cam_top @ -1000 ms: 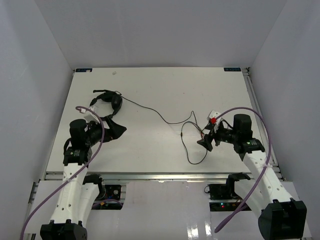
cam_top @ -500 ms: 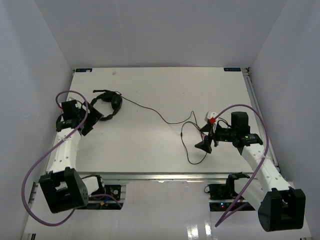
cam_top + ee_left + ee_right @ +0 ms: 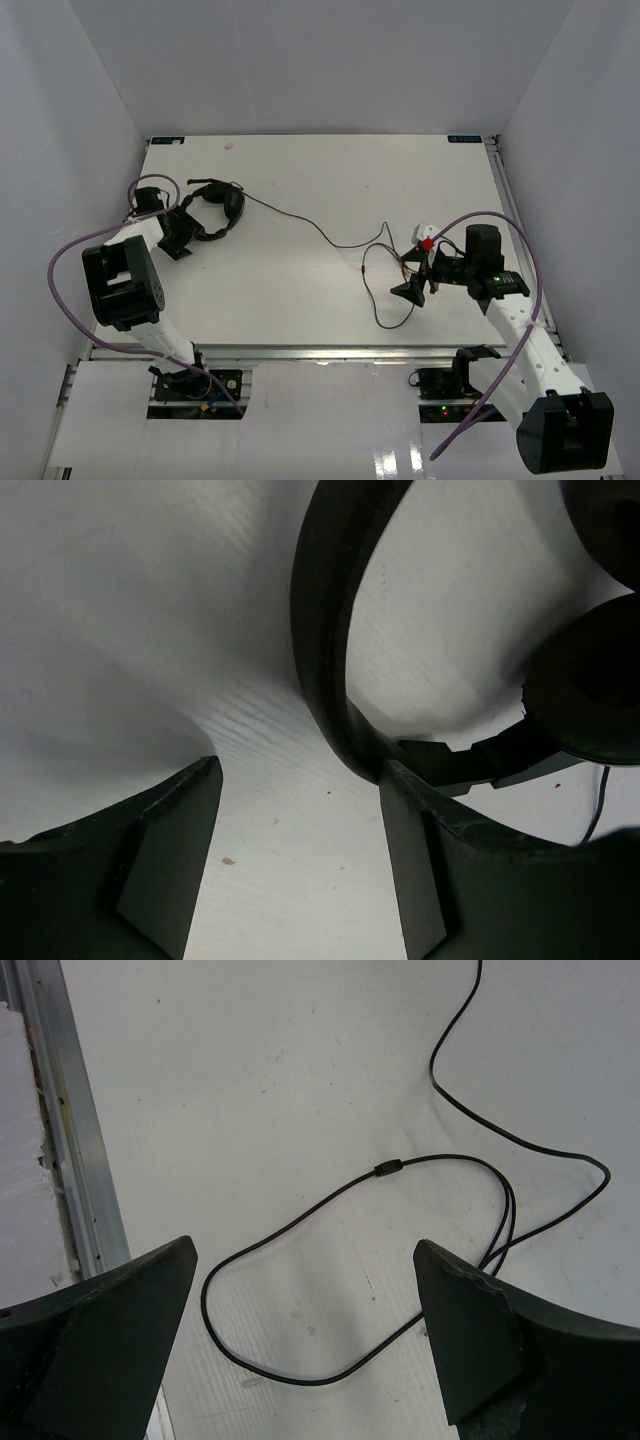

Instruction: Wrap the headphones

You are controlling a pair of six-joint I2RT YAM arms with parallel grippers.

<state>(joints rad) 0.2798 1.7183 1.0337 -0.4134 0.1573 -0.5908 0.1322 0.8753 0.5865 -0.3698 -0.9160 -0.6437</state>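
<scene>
The black headphones (image 3: pixel 215 208) lie at the table's left rear, and their thin dark cord (image 3: pixel 320 232) runs right into loops near the right arm. My left gripper (image 3: pixel 178 236) is open just left of the headband. In the left wrist view the headband (image 3: pixel 325 630) arches past the right finger (image 3: pixel 470 880), which touches or nearly touches it, with an ear cup (image 3: pixel 590 690) at the right. My right gripper (image 3: pixel 412 288) is open and empty above the cord loop (image 3: pixel 300 1290), which lies on the table between its fingers in the right wrist view.
A small white and red piece (image 3: pixel 426 236) sits beside the right arm's wrist. The table's metal front rail (image 3: pixel 60 1120) shows at the left of the right wrist view. Purple robot cables (image 3: pixel 70 262) arc over both arms.
My left arm has swung back and left, bringing its gripper down from near the headphones to beside their headband. My right gripper has shifted only slightly over the cord loop.
</scene>
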